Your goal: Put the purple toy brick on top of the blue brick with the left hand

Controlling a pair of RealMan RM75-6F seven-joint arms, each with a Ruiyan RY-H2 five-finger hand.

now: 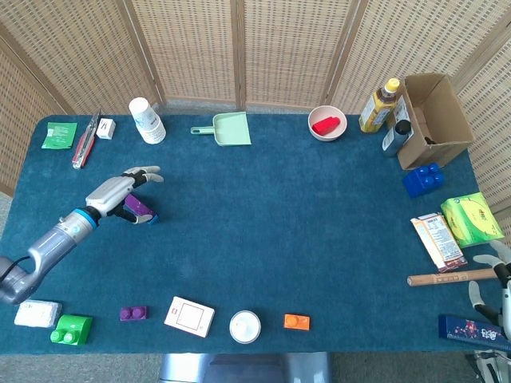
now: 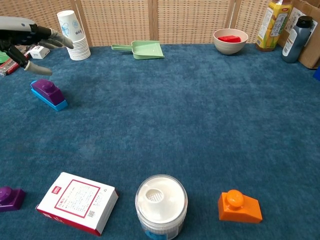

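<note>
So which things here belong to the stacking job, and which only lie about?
Job: purple brick, sitting on the blue brick; left hand, above it, holding nothing.

Lying about: cups, dustpan, bowl, orange brick, white box, jar.
</note>
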